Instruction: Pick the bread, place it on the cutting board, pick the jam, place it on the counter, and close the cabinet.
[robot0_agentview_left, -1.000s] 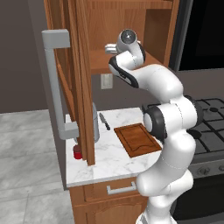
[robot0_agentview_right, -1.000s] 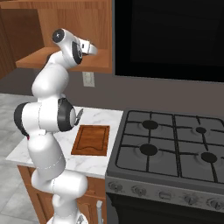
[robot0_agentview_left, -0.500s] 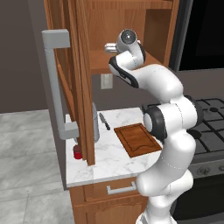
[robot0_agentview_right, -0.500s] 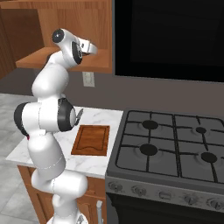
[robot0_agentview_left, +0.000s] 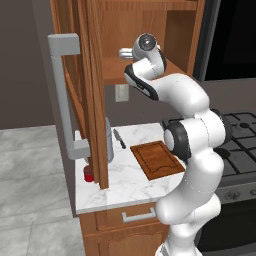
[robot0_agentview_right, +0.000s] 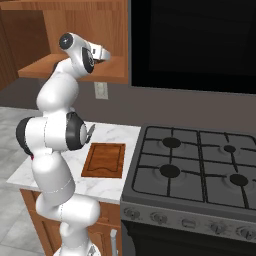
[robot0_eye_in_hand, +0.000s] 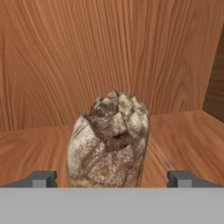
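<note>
- While the arm (robot0_agentview_left: 192, 135) reaches up into the cabinet (robot0_agentview_left: 150, 30), the holdings stand as follows.
- Cabinet: brown wood wall unit, door (robot0_agentview_left: 92, 95) swung open toward the camera in the left base view, edge-on, with a long grey bar handle (robot0_agentview_left: 62, 95) on its outer face. Inside, one wooden shelf (robot0_agentview_right: 65, 70) with a wooden back wall.
- Cabinet contents: bread (robot0_eye_in_hand: 109, 140), a brownish crusty chunk, standing on the shelf floor in front of the back wall, seen close in the hand view.
- Gripper (robot0_eye_in_hand: 111, 178): jaws spread wide, one fingertip (robot0_eye_in_hand: 41, 178) to each side of the bread's base, with a gap showing on both sides; nothing held. In the right base view the gripper (robot0_agentview_right: 103, 53) is at shelf height, pointing into the cabinet.
- Counter (robot0_agentview_left: 125, 185): white marble with grey veining, over a wooden drawer (robot0_agentview_left: 135, 216) with a silver handle.
- Counter contents, board (robot0_agentview_left: 157, 159): reddish-brown, grooved rim, lying flat at the stove end of the slab; nothing on it.
- Counter contents, jam (robot0_agentview_left: 88, 173): small red jar near the left front edge, partly hidden behind the open door.
- Counter contents, toaster (robot0_agentview_left: 108, 145): tall grey metal body, mostly behind the door's edge, between jam and board.
- Counter contents, knife (robot0_agentview_left: 119, 138): dark, lying flat near the back wall, just beside the board's far corner.
- Stove (robot0_agentview_right: 195, 175): dark gas hob with grates, directly beside the counter.
- Wall outlet (robot0_agentview_right: 100, 90): pale plate under the cabinet.
</note>
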